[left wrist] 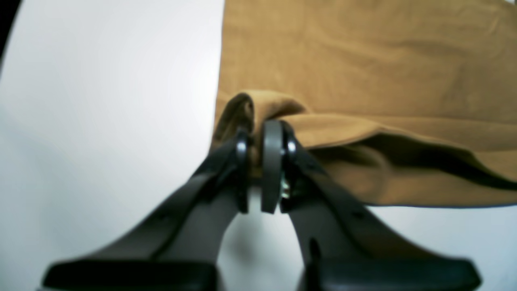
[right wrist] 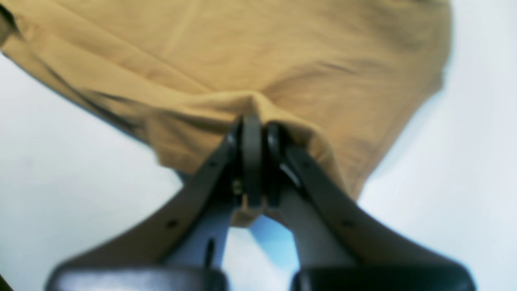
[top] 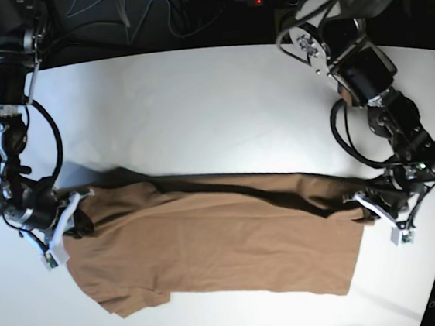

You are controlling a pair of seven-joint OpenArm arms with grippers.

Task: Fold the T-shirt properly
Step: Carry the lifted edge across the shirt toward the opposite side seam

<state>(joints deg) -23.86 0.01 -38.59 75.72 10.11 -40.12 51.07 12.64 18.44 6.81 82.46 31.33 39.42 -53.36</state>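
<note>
Left wrist view: left gripper fills the lower centre of the frame, jaws pinched narrow with a bunched fold of the T-shirt caught between the pads. Cloth humps up just above the fingertips. The rest of the tan fabric spreads over the upper right of the frame, with a lifted edge casting a dark shadow under it at right centre. White table takes the whole left half and the strip along the bottom right. Picture is soft, so fine detail at the pinch is not readable.

Right wrist view: right gripper at lower centre, jaws also close together and clamped on a gathered ridge of the shirt. A small bit of cloth pokes out below the pads. Fabric covers the upper part of the frame and drapes down to the right of the gripper; white table shows at left and right.

Base view: T-shirt lies stretched across the lower middle of the white table, long axis left to right. Right gripper holds its left end at frame left; left gripper holds its right end at frame right. Upper edge looks raised, with a dark shadow band beneath it. Lower edge rests on the table.
</note>
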